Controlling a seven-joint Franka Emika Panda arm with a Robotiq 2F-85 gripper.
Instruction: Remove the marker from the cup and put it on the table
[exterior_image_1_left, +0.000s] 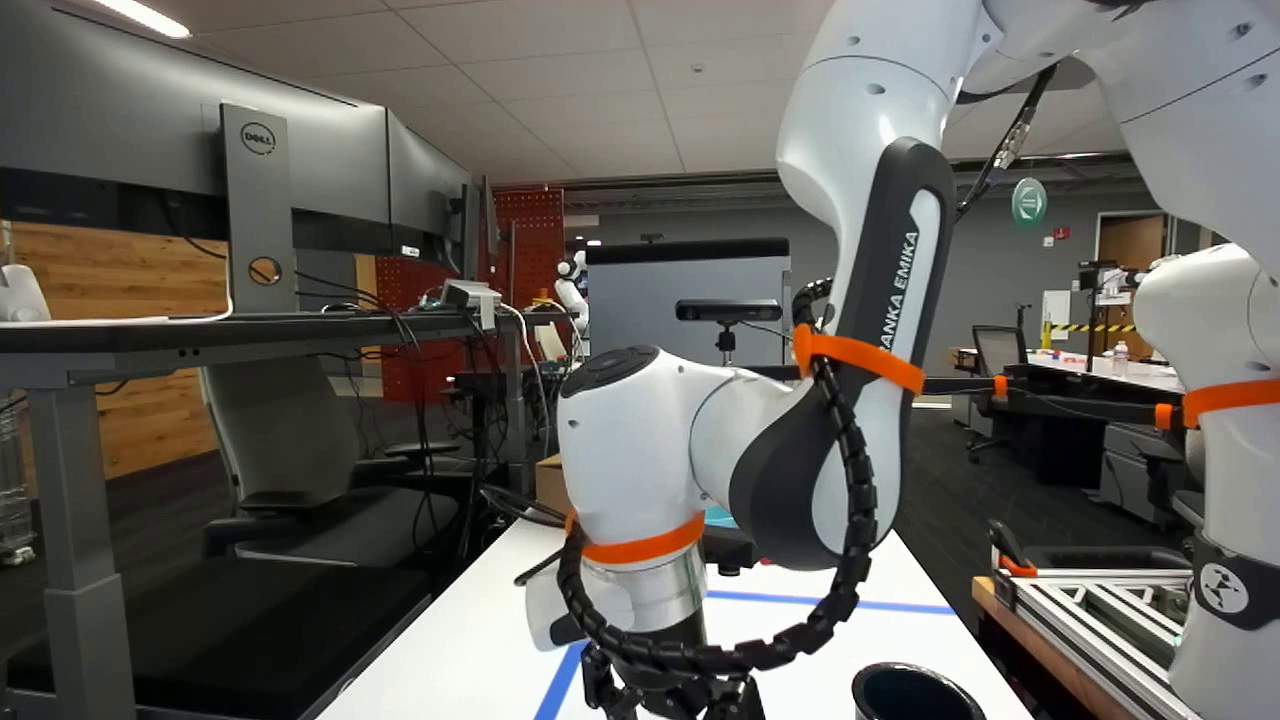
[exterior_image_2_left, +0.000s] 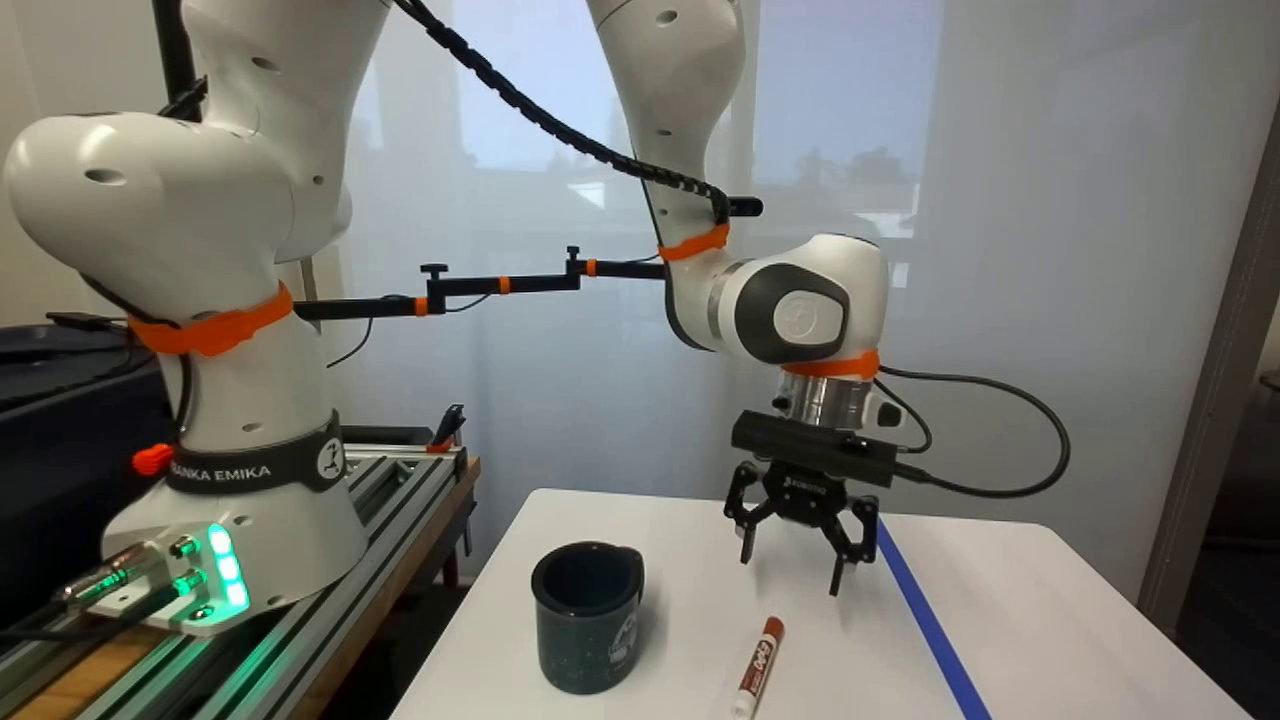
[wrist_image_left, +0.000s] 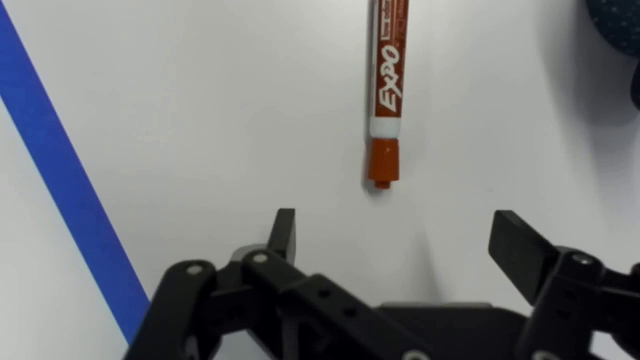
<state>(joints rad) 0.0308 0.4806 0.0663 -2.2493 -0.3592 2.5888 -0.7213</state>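
Nearest the wrist camera we record the gripper (wrist_image_left: 392, 232) hanging above the table (wrist_image_left: 200, 150), its fingers (wrist_image_left: 522, 255) spread wide with nothing held between them. Just past the fingertips we find the marker (wrist_image_left: 389, 92) lying flat on the table's white top, cap end toward the gripper, touching neither gripper nor the nearby cup (exterior_image_2_left: 590, 640). That cup, in both exterior views, is upright with nothing rising from its mouth; its dark bottom we cannot fully read. Farther back, the arm (exterior_image_2_left: 680, 110) arches over the work. We judge both requirements met: marker out of the cup, marker on the table. Nothing remains, in our opinion, except withdrawing the arm.
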